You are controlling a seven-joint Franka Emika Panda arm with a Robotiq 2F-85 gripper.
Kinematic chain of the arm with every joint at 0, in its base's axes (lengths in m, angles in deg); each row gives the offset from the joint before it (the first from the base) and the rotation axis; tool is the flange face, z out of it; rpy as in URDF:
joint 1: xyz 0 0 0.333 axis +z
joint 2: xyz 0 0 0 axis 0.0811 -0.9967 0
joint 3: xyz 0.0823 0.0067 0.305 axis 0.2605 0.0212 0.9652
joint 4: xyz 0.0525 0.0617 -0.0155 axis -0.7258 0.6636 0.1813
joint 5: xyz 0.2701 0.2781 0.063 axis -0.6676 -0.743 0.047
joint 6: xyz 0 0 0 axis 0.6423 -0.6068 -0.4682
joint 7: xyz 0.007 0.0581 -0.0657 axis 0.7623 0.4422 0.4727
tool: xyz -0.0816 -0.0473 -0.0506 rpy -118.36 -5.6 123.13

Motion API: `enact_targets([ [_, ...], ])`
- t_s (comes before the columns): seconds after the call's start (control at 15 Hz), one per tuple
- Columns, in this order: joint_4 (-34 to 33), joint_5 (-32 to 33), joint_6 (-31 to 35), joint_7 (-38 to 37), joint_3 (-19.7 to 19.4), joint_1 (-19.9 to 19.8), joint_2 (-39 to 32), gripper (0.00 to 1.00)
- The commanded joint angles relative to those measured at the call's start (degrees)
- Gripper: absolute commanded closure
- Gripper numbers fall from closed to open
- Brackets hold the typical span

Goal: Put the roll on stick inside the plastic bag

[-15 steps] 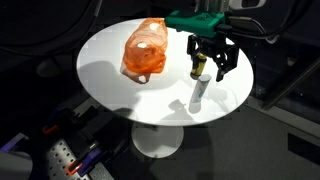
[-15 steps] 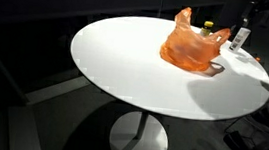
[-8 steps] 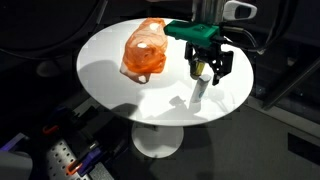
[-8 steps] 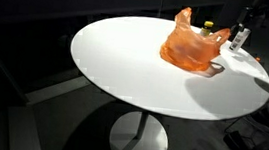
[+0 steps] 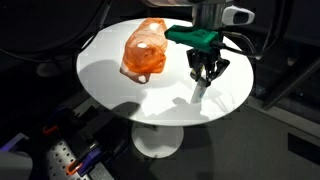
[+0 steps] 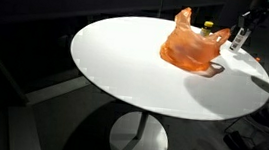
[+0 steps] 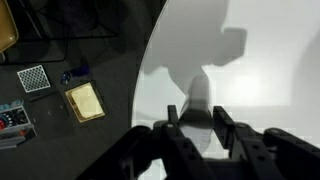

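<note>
The roll on stick (image 5: 199, 94) is a slim white tube standing upright near the edge of the round white table (image 5: 105, 72). My gripper (image 5: 203, 80) hangs straight above it, its fingers drawn in on the tube's upper part. In the wrist view the roll on stick (image 7: 196, 98) sits between the two fingers (image 7: 172, 118), which press its sides. The orange plastic bag (image 5: 145, 50) lies crumpled a short way from the stick, apart from it. In an exterior view the stick (image 6: 239, 39) stands behind the bag (image 6: 190, 47) at the table's far side.
The table's edge (image 7: 145, 90) runs close beside the stick, with dark floor beyond it. A yellow box (image 7: 85, 101) and a checkered pad (image 7: 33, 77) lie on that floor. Cables and gear (image 5: 60, 160) sit low beside the table's pedestal.
The gripper has come down over the roll on stick and its fingers have drawn in from wide open onto the tube. Bag and stick have not moved.
</note>
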Motion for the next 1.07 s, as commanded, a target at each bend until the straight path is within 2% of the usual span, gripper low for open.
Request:
enact_targets([
  [0.0,-0.76,0.68,-0.36,-0.92,-0.28,0.67,0.94,0.88],
  [0.4,-0.25,1.62,-2.51,-1.2,0.98,3.88,4.44,0.9],
  [1.0,-3.25,5.95,-4.29,-0.27,5.74,10.26,6.75,0.9],
])
